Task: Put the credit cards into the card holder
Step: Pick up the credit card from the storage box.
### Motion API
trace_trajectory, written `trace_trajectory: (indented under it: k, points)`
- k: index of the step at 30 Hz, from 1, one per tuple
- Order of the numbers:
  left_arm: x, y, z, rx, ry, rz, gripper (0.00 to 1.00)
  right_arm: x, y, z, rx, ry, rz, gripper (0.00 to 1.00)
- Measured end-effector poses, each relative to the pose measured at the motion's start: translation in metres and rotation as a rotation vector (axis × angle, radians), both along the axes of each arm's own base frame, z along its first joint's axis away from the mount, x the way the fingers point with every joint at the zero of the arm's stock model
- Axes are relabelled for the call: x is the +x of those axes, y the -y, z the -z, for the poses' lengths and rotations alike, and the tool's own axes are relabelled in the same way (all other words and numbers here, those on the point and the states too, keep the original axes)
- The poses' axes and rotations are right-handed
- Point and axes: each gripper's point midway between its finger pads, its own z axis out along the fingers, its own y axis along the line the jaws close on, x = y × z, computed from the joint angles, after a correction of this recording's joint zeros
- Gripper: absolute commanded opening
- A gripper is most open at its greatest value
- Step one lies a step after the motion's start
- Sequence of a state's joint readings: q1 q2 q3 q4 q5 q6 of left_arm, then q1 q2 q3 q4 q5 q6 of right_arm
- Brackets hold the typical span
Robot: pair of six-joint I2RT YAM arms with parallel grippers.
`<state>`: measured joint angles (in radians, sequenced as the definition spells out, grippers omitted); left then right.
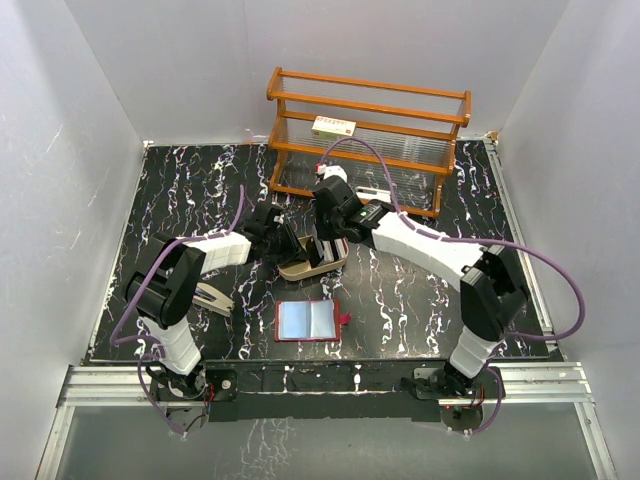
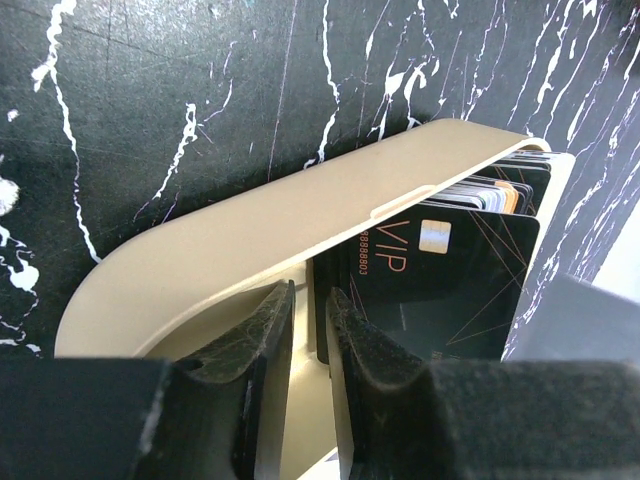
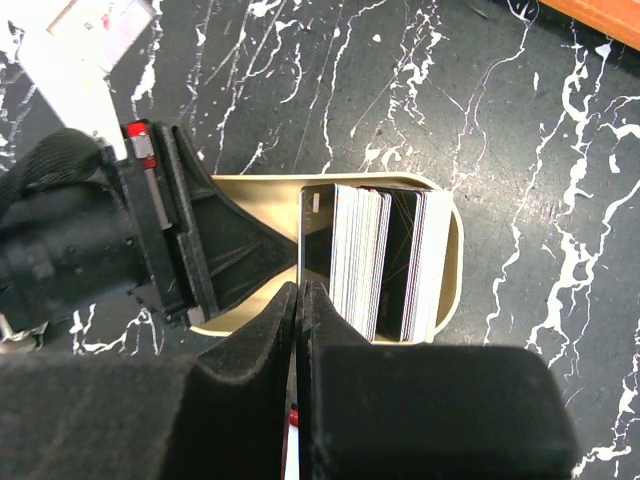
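Observation:
Several credit cards [image 3: 385, 260] stand on edge in a tan oval tray [image 3: 452, 240] at the table's middle [image 1: 300, 271]. A black VIP card [image 2: 440, 270] faces the left wrist camera. My right gripper [image 3: 300, 287] reaches down from above [image 1: 326, 243] and is shut on the top edge of the leftmost dark card [image 3: 301, 215] of the stack. My left gripper [image 2: 308, 292] is at the tray's left end [image 1: 288, 247], its jaws slightly open. The card holder [image 1: 308, 320] lies open in front of the tray, red with bluish pockets, apart from both grippers.
A wooden rack [image 1: 370, 130] stands at the back with a white box with red marks [image 1: 333, 126] on it. Another white box [image 3: 85, 40] lies just behind the tray. A tan and black object [image 1: 212, 297] lies by the left arm.

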<state>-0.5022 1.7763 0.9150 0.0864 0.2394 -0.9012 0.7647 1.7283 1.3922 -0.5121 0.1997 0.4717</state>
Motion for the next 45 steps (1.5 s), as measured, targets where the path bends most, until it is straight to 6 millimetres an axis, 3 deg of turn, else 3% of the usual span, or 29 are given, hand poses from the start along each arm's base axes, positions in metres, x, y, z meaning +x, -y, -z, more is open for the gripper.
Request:
trace_trajectory:
  k: [4, 20, 45]
  points:
    - [0.000, 0.000, -0.001, 0.006, -0.007, 0.001, 0.22, -0.007, 0.004, -0.014, 0.040, 0.022, -0.004, 0.00]
    - [-0.003, -0.004, -0.001, 0.053, -0.024, 0.007, 0.23, -0.045, 0.023, -0.027, 0.131, 0.004, -0.011, 0.00]
    - [-0.011, -0.017, -0.004, 0.117, -0.031, 0.004, 0.30, -0.109, 0.036, -0.017, 0.373, -0.114, 0.007, 0.00]
